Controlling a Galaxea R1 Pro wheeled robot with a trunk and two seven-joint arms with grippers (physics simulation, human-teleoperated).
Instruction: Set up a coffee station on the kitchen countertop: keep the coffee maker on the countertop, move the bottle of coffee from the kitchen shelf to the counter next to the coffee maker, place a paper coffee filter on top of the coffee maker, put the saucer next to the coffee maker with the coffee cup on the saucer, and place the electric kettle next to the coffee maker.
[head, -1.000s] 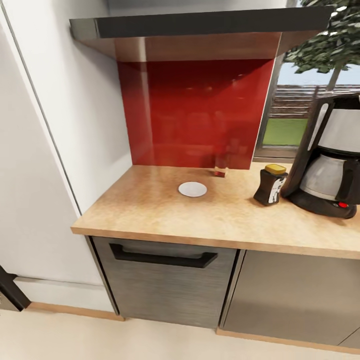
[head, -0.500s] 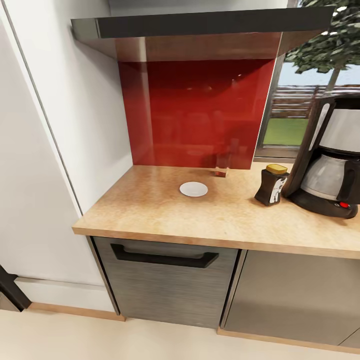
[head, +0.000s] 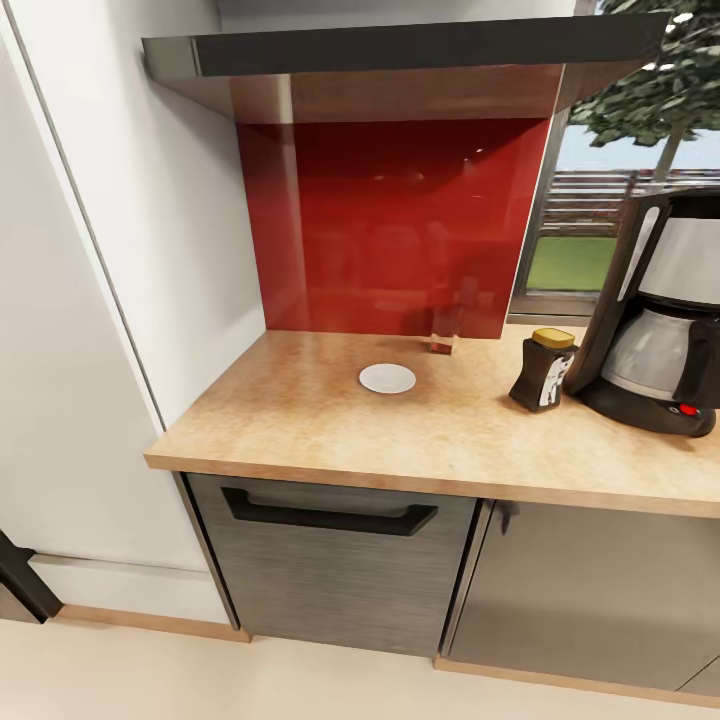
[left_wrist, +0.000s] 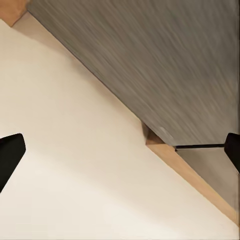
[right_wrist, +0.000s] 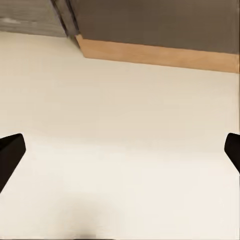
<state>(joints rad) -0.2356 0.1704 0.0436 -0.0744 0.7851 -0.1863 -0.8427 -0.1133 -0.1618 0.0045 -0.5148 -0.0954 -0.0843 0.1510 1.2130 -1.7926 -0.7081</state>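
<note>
On the wooden countertop (head: 300, 420) a black coffee maker (head: 655, 315) with a metal carafe stands at the right. Right beside it, on its left, is the dark bottle of coffee (head: 543, 369) with a yellow lid. A small white saucer (head: 387, 378) lies flat near the counter's middle. My left gripper (left_wrist: 120, 150) is open, its black fingertips wide apart over the floor by a grey cabinet front. My right gripper (right_wrist: 120, 150) is also open, hanging over bare floor, nothing between its fingers.
A small jar (head: 443, 333) stands against the red backsplash (head: 390, 220). A dark hood or shelf (head: 400, 50) overhangs the counter. A tall white panel (head: 100, 250) bounds the left. Below are a grey drawer with black handle (head: 325, 515) and a toe-kick (right_wrist: 160, 55).
The head view has shifted slightly between one second ago and half a second ago, then held still. Nothing on the counter has moved.
</note>
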